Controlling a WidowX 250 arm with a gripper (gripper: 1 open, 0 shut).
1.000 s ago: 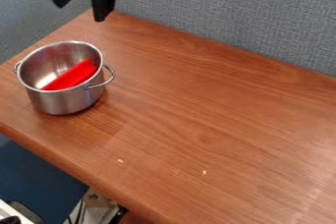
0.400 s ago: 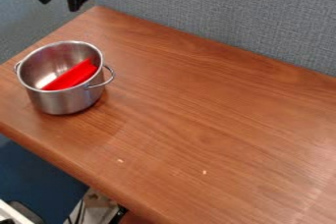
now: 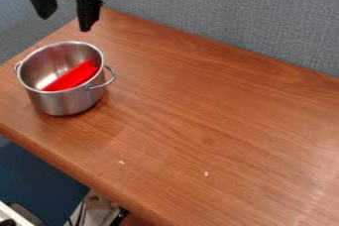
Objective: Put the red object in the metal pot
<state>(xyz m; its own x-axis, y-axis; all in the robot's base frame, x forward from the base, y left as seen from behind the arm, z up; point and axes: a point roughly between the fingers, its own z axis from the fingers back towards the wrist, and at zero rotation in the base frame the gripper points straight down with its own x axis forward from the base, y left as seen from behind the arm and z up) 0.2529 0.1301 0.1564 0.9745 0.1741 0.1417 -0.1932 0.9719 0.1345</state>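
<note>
Camera view: gripper (image 3: 66, 10) lower than before, red object (image 3: 73, 76) unmoved in metal pot (image 3: 59, 77).

The red object (image 3: 73, 75) lies inside the metal pot (image 3: 59, 77), its lower end and underside hidden by the near wall; the gripper (image 3: 66, 7) is cut off by the top edge, so only its dark fingers show. The wooden table (image 3: 212, 111) runs out of frame at right and bottom; what stands beneath its front edge is too dim to tell.
</note>
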